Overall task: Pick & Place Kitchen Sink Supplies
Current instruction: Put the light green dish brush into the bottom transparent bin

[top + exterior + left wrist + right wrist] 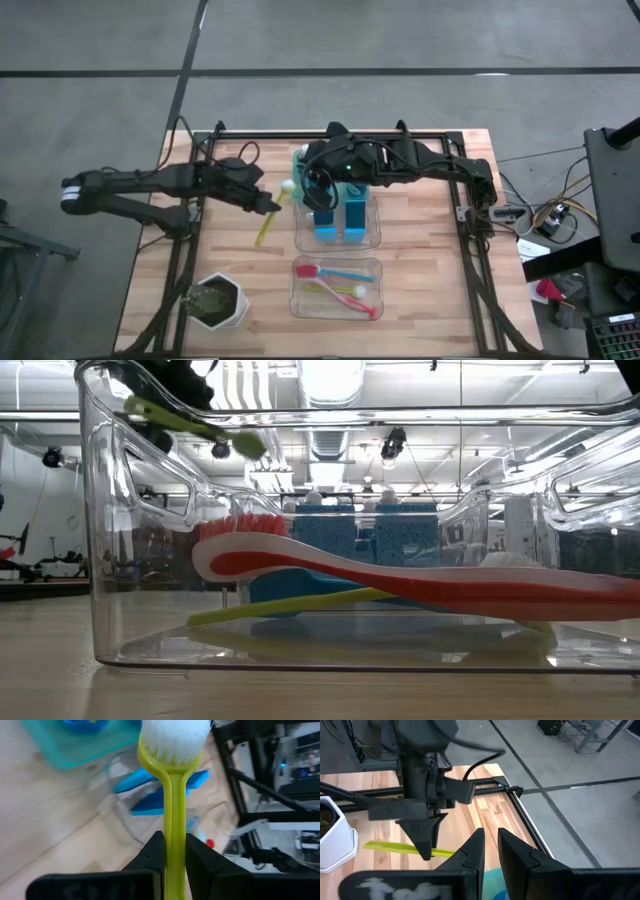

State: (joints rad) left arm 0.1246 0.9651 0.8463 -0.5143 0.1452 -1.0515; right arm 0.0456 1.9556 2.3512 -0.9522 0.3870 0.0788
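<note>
Yellow-green brush (174, 820) clamped between left pincer (175, 851) fingers.

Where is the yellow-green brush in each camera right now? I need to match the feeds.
High view: yellow-green brush left of centre, held by the left gripper.
Low view: upper left, above the bin.
Left wrist view: centre, clamped between the fingers, white bristles up.
Right wrist view: lower left, handle only.
Shared landmark: the left gripper gripping it.

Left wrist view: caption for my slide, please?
Left claw shut on the yellow-green brush, white bristles forward, above blue sponges in a clear bin.
</note>
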